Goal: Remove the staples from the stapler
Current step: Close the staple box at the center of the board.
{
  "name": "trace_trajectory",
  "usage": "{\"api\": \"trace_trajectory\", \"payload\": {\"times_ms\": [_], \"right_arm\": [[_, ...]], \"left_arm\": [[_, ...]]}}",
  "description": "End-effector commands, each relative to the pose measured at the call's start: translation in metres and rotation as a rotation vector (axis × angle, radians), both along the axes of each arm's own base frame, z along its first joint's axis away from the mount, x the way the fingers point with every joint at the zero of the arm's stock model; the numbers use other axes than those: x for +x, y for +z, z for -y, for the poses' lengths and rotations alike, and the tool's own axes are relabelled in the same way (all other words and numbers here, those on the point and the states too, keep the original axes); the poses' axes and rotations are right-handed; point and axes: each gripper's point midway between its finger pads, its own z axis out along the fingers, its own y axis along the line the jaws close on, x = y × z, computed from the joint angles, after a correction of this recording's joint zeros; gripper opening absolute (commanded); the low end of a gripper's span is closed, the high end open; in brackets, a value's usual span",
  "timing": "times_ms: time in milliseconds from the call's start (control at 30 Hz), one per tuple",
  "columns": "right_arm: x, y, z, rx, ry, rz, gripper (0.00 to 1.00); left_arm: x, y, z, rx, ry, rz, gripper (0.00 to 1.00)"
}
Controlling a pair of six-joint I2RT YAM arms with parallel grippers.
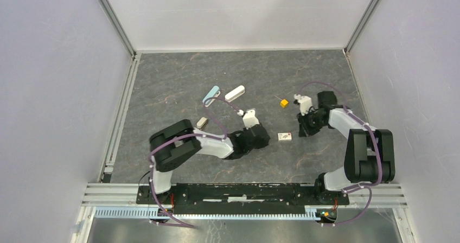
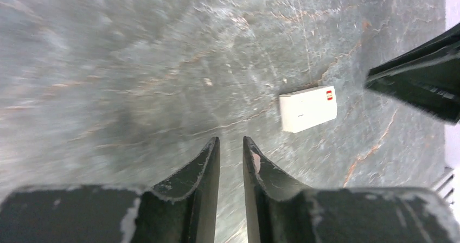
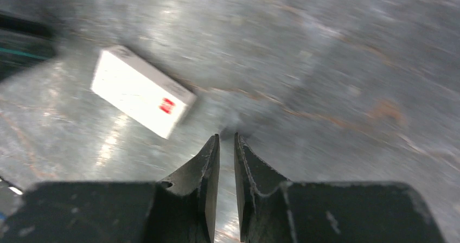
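Jaws on the left arm (image 1: 215, 144) and the right arm (image 1: 345, 120) are standing a narrow slit apart, gripping nothing, hovering low over the grey surface (image 1: 179, 75) on either side of a small white box (image 1: 284, 136). The staples are showing too small to pick out, so their place cannot be told.

We see a small white box (image 1: 284, 136) with a red mark flat on the grey bench (image 1: 179, 75); yellow cube (image 1: 283, 103) beyond it.
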Motion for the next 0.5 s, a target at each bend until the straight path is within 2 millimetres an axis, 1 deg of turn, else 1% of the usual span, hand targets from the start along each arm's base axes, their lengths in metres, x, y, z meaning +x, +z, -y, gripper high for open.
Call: {"api": "trace_trajectory", "payload": {"times_ms": [0,33,67,133,167,233,267,300,333,367,400,467], "right_arm": [[0.034,0.049,0.027,-0.017,0.026,0.256,0.26],[0.037,0.060,0.028,-0.026,0.042,0.302,0.29],[0.040,0.074,0.027,-0.027,0.061,0.356,0.32],[0.046,0.106,0.026,-0.034,0.095,0.473,0.41],[0.049,0.126,0.025,-0.036,0.098,0.541,0.47],[0.055,0.165,0.025,-0.039,0.100,0.672,0.58],[0.056,0.185,0.025,-0.042,0.099,0.733,0.67],[0.057,0.202,0.024,-0.042,0.099,0.786,0.75],[0.056,0.219,0.023,-0.043,0.100,0.838,0.86],[0.055,0.233,0.021,-0.038,0.107,0.883,0.97],[0.053,0.246,0.018,-0.029,0.114,0.924,0.98],[0.047,0.265,0.011,0.000,0.123,0.976,0.98]], "left_arm": [[0.016,0.056,-0.046,0.098,-0.057,0.170,0.33],[0.016,0.072,-0.054,0.103,-0.080,0.197,0.36],[0.017,0.082,-0.063,0.129,-0.104,0.226,0.40],[0.018,0.116,-0.085,0.153,-0.125,0.300,0.52],[0.018,0.129,-0.097,0.178,-0.137,0.335,0.60],[0.019,0.165,-0.123,0.175,-0.128,0.402,0.75],[0.018,0.181,-0.132,0.161,-0.126,0.428,0.84],[0.015,0.195,-0.147,0.157,-0.117,0.441,0.90],[0.012,0.207,-0.159,0.147,-0.112,0.453,0.97],[0.010,0.222,-0.171,0.132,-0.101,0.472,1.00],[0.007,0.230,-0.182,0.131,-0.092,0.480,1.00],[-0.004,0.253,-0.204,0.111,-0.079,0.511,1.00]]}}
